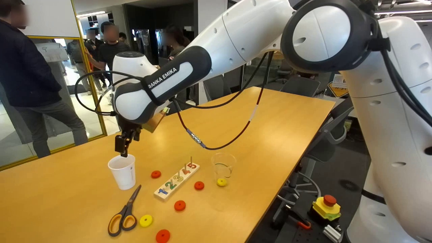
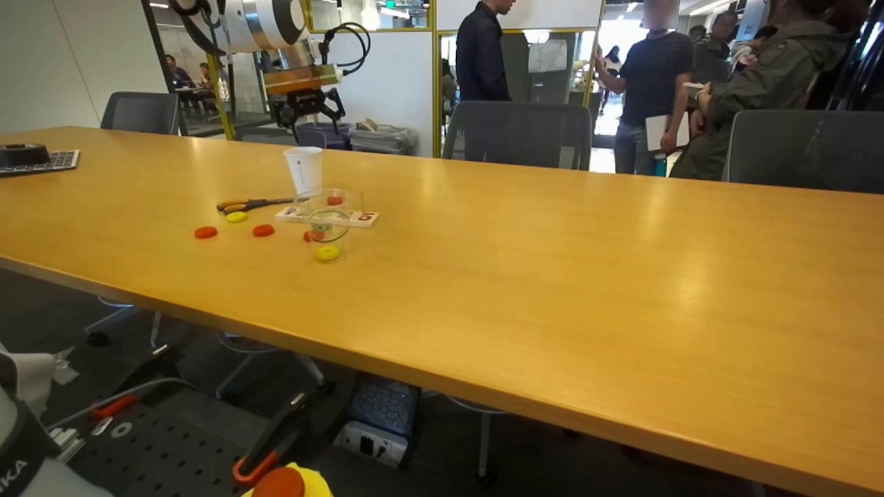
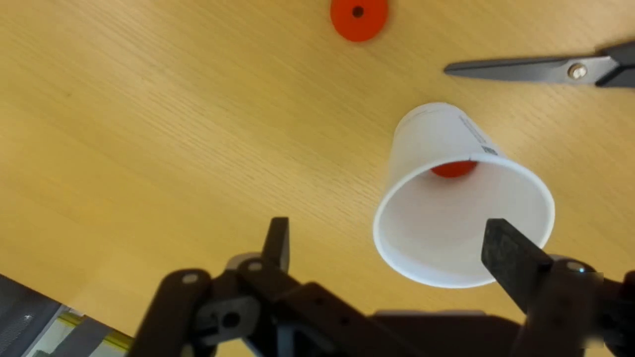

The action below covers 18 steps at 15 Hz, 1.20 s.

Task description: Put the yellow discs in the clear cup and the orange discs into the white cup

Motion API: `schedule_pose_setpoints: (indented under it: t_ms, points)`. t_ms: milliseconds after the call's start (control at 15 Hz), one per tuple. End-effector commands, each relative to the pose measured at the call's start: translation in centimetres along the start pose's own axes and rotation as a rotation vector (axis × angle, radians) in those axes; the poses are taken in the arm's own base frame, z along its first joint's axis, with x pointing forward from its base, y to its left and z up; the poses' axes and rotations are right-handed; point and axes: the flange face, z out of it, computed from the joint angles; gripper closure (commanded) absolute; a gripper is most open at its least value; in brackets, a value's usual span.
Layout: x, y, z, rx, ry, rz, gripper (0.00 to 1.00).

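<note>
My gripper (image 1: 130, 147) hovers just over the white cup (image 1: 123, 172), its fingers wide apart with nothing between them. In the wrist view, the right fingertip (image 3: 511, 253) overlaps the cup's mouth while the left one is outside it. An orange disc (image 3: 454, 169) lies inside the white cup. Several orange discs (image 1: 199, 185) are spread over the table, with another orange disc (image 3: 342, 22) above the cup in the wrist view. One yellow disc (image 1: 221, 182) appears at the bottom of the clear cup (image 1: 223, 158). A second yellow disc (image 1: 143, 223) rests near the scissors.
Scissors (image 1: 126, 210) lie beside the white cup, blades pointing at it. A wooden strip (image 1: 177, 181) with numbers and upright pegs sits between the two cups. Chairs (image 2: 518, 134) and people stand past the far table edge. A keyboard (image 2: 63, 161) is at the table's far end.
</note>
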Motion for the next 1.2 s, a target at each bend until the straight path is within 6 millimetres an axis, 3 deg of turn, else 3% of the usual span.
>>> schedule_pose_setpoints:
  t_ms: [0,267,467,1133]
  points:
    - [-1.4,2.3,-1.7,0.048,-0.101,-0.088,0.0]
    - [-3.7,4.2,-0.7,0.07,-0.146,-0.137,0.0]
    - [-4.6,4.9,1.4,0.08,-0.148,-0.168,0.0]
    - [-6.5,3.9,7.5,0.106,-0.165,-0.145,0.0]
